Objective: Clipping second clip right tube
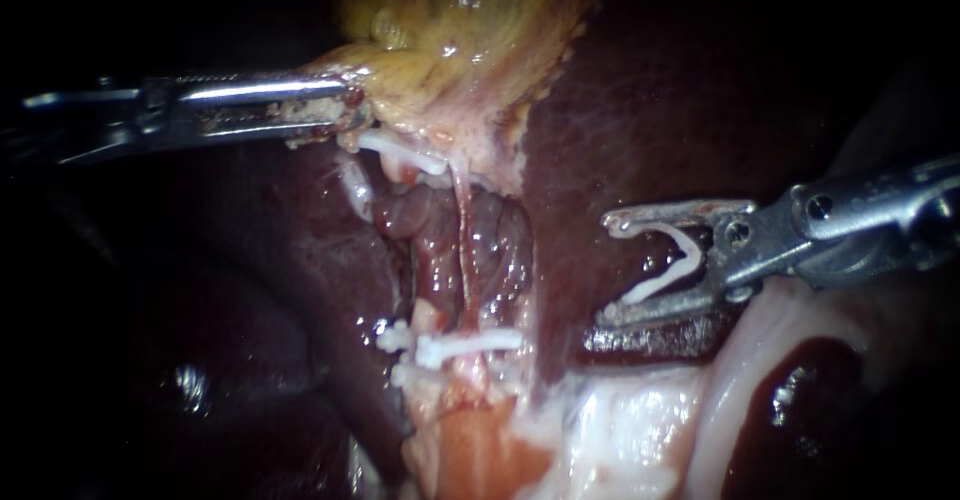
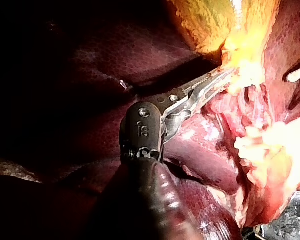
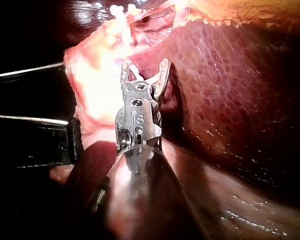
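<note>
The tube [image 1: 463,250] is bare between far clip [image 1: 400,150] and near clip [image 1: 465,345], open on its right. Nothing stands between it and the right instrument [image 1: 608,268], jaws holding a loaded clip [image 1: 672,270]; the left instrument [image 1: 345,110], gripping the gallbladder [image 1: 450,40], blocks far left.

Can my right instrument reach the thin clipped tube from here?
Probably yes: the right instrument, a clip held in its jaws, has nothing between it and the tube.

Silver metal, screw-pinned hinges, dark shafts: left instrument [image 1: 352,110], right instrument [image 1: 612,268].
</note>
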Controlling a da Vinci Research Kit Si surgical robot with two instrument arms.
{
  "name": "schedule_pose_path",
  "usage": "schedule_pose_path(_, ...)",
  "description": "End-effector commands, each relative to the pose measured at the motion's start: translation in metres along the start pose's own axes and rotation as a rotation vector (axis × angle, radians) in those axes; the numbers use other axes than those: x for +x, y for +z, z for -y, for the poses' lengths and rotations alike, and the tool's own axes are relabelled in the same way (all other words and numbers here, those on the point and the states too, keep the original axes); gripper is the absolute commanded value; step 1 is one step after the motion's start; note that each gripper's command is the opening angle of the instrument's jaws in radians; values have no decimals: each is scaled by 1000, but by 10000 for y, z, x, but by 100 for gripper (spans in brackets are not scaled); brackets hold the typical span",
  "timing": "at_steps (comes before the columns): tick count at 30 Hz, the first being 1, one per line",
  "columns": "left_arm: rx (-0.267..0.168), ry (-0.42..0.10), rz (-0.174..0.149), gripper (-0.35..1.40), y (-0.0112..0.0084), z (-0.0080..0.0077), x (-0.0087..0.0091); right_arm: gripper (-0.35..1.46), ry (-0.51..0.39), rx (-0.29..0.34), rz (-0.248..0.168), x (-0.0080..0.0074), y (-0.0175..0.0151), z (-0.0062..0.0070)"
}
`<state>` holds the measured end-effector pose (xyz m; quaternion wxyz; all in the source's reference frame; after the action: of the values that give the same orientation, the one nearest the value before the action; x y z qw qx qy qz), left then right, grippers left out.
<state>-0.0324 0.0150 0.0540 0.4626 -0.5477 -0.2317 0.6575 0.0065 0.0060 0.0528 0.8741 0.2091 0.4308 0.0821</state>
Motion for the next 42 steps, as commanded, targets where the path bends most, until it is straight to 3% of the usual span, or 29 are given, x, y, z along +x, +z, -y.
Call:
schedule_pose_path(1, -1, 0, 1, -35, -1, -1, 2, 50, 0, 0, 0, 1, 0, 0)
schedule_pose_path(4, -3, -5, 2, -35, -8, 0, 10, 50, 0, 0, 0, 1, 0, 0)
schedule_pose_path(12, 8, 7, -61, -35, -55, -10, 60, 50, -1, 0, 0, 0, -1, 0)
schedule_pose_path(14, 9, 4, -67, -35, -61, -12, 64, 50, 0, 0, 0, 0, -1, 0)
schedule_pose_path(21, 15, 8, -70, -35, -58, -13, 57, 50, 5, 12, -25, 7, -3, -2)
schedule_pose_path(24, 15, 8, -70, -35, -58, -14, 56, 49, 10, 43, -59, 15, -4, -5)
schedule_pose_path(26, 16, 9, -71, -35, -57, -14, 56, 49, 25, 96, -76, 21, -2, -6)
schedule_pose_path(33, 18, 11, -72, -35, -54, -14, 52, 48, 94, 154, -73, 38, 21, -9)
schedule_pose_path(42, 19, 11, -72, -35, -54, -14, 52, 48, 170, 151, -78, 53, 60, -16)
